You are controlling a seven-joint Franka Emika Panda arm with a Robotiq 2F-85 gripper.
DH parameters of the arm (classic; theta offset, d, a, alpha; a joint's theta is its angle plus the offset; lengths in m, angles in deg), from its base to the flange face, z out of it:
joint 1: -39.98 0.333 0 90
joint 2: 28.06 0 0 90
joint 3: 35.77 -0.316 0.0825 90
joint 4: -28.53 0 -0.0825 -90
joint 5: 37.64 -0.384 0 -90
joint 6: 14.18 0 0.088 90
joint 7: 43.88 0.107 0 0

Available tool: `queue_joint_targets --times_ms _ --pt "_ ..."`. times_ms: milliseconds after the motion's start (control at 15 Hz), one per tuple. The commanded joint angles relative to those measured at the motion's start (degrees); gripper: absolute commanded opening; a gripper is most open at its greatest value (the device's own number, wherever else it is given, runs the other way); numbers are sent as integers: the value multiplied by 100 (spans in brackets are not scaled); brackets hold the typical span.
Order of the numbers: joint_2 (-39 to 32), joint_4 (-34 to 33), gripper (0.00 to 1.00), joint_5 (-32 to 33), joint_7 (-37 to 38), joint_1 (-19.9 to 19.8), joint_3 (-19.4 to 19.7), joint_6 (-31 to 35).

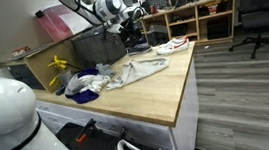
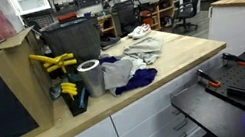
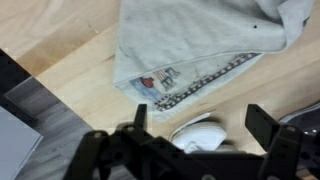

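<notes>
While the tool (image 3: 200, 116) is seen open and empty above 1 white item (image 3: 198, 134), the grey cloth (image 3: 200, 40) beside it could be snagged and dragged off the desk (image 3: 70, 50) edge.

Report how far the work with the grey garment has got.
Done: the grey garment lies on the wooden counter, label showing. In hand: nothing; the gripper hovers open beside its hem. Left: it lies rumpled, unfolded.

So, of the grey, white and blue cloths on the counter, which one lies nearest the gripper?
The grey one: its labelled edge lies before the open gripper. The white cloth and the blue cloth are bunched at the other end.
</notes>
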Motion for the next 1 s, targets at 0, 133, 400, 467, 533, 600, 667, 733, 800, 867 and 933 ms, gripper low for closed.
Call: queue_joint_targets --times_ms 0,133,400,467,533,600,667,733,800,867,933 --pt "329 304 100 -97 135 -299 14 -394" --pt "228 213 100 -109 422 -433 66 -540" --pt "-57 14 100 -178 1226 -610 149 -762" --pt "-140 -34 100 -192 1406 -647 154 -808" --pt "-226 -78 100 -215 1563 -679 157 -816" --pt "-332 -147 100 -266 1709 -718 156 -823" --pt "-430 -221 100 -324 1845 -749 152 -838" --pt "-559 -330 100 -379 1977 -772 160 -870" --pt "-706 -459 100 -443 2091 -801 166 -923" --pt "-840 -593 100 -487 2212 -822 174 -985" --pt "-996 -756 100 -532 2330 -847 175 -1071"
